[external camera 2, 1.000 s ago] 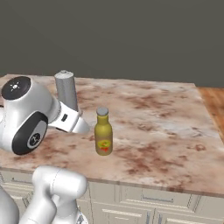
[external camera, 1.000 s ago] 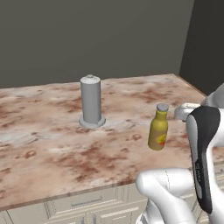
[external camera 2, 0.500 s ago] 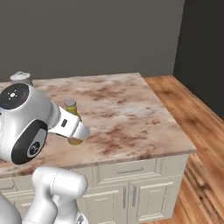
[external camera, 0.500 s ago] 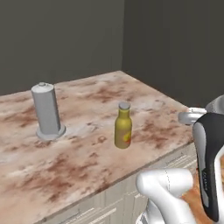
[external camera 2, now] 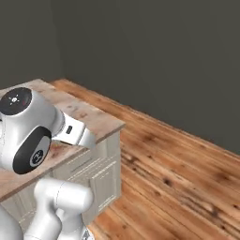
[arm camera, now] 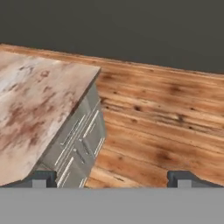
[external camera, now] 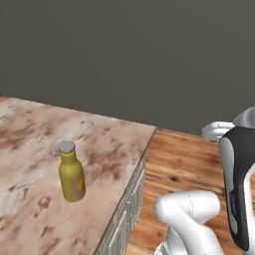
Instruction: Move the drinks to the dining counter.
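Observation:
One drink, a mustard-yellow bottle (external camera: pixel 71 172) with a grey cap, stands upright on the dining counter (external camera: pixel 117 142) a little in from its right end. That marble top also appears in the right base view (external camera 2: pixel 96 120) and the hand view (arm camera: pixel 41 98). My gripper (arm camera: pixel 111 179) is open, its two dark fingertips (arm camera: pixel 40 178) set wide apart with nothing between them. It hangs past the counter's end, over the floor, well away from the bottle.
Grey-cream drawers (arm camera: pixel 81 142) face the counter's end. Wooden floor (external camera 2: pixel 178 173) stretches beyond it to a plain dark grey wall (external camera: pixel 129 55). My white arm (external camera 2: pixel 33 129) rises beside the counter's corner.
The whole picture has swung right as the base turned. The grey cylinder has slid out of frame, the bottle now sits at the left, and open floor has come in.

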